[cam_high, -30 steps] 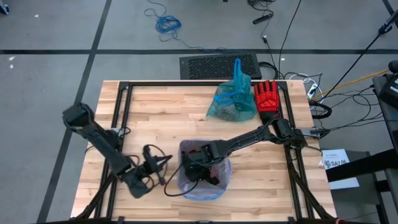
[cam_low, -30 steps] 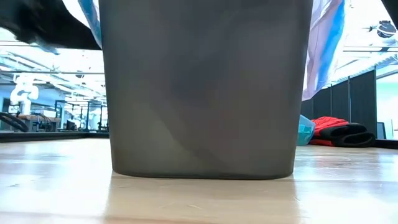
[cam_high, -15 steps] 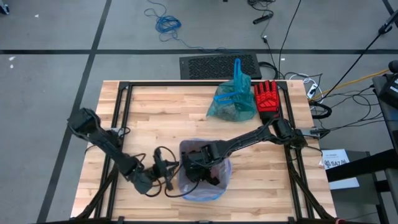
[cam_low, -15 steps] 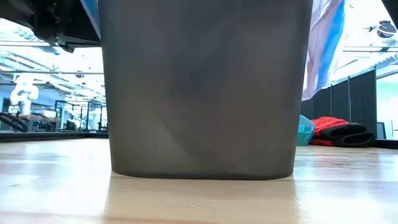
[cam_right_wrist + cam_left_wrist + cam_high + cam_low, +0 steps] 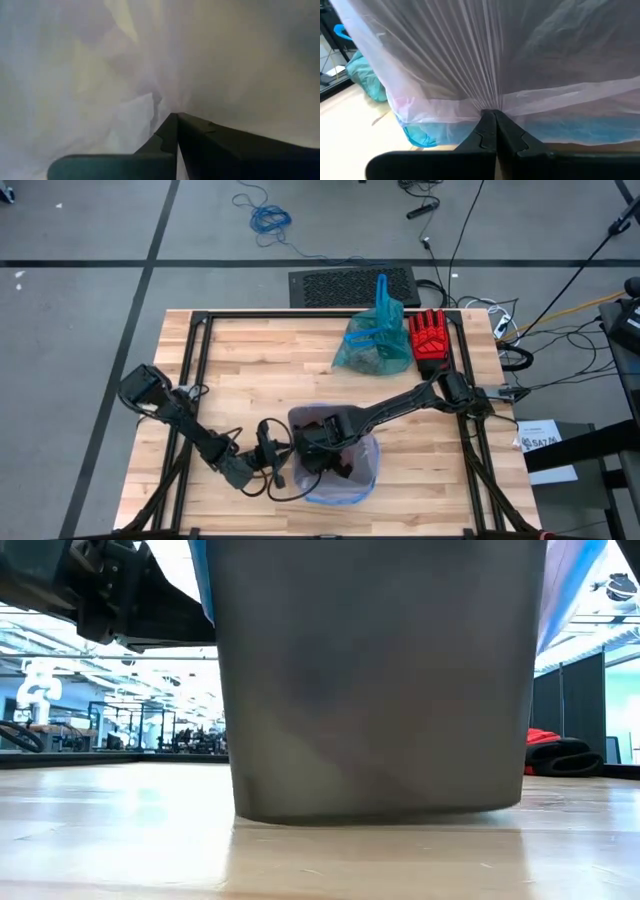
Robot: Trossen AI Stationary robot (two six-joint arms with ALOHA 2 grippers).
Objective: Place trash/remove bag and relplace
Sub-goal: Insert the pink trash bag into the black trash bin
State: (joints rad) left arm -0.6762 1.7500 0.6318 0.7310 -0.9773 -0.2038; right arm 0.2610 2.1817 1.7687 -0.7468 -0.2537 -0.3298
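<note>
One grey bin point(image 5: 375, 690) stands near the front of the wooden surface point(image 5: 260, 370), lined with one pale pink bag point(image 5: 485, 55) that has a blue edge. The left pincer point(image 5: 494, 116) pinches a gathered fold of that liner on the bin's outer side. The right pincer point(image 5: 176, 116) is down inside the bin, pressed together, apparently on liner film. One teal-green bag point(image 5: 372, 340) lies well apart at the far edge, beside one red glove point(image 5: 430, 335).

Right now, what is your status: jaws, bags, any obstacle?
Left gripper shut on the pink bag outside the bin. Right gripper shut inside it. Teal bag sits beside the red glove. No obstacle.
</note>
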